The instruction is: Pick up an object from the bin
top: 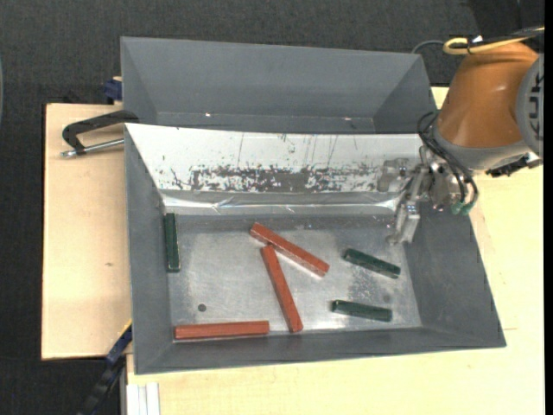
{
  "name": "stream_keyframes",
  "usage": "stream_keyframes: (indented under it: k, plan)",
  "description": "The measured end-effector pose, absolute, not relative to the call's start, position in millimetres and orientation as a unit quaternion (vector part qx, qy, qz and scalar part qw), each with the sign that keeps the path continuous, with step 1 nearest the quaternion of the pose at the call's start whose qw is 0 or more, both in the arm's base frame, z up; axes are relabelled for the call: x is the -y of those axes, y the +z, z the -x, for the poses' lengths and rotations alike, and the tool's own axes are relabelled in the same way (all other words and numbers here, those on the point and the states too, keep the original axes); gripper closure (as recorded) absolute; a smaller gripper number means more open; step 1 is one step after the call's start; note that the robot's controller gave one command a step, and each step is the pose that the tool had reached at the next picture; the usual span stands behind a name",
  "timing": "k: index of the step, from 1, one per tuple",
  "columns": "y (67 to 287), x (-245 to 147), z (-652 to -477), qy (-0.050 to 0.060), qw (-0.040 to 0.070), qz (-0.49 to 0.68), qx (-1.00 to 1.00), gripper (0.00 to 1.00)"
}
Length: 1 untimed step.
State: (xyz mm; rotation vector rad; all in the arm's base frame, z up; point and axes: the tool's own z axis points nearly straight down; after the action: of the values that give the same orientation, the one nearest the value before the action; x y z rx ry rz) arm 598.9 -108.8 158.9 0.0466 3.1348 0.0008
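Nearest the camera, at seven o'clock on the floor of the bin [449, 292]: a red bar [220, 329], flat along the front wall. At five o'clock, a dark green bar [361, 311], also flat, well apart from the red one.

Toward the centre, a second red bar [282, 288], running from five o'clock up to eleven, meeting a third red bar [289, 249] laid crosswise at the far end; order of stacking unclear. At three o'clock, a second green bar [372, 263], slightly askew, apart from its neighbours. At nine o'clock, a third green bar [172, 241], lying lengthwise beside the left wall.

Farthest back, at two o'clock, the gripper [403, 232], hanging by the back right corner, just beyond the second green bar and apart from it. Width of its opening: cannot tell. Nothing seen in its hold; all six bars down on the floor.

By that reckoning, pick not yet made: no settling onto a bar, no closing, no lift. Likeliest candidate, by nearness alone, the second green bar. Left to do: come down over one bar, grip it, raise it clear of the bin.
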Motion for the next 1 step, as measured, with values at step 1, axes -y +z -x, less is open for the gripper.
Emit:
stream_keyframes:
  k: [1]
  plan:
    - [146.0, 91.9, -598.3, 0.001, 0.001, -0.038, -0.999, 0.00]
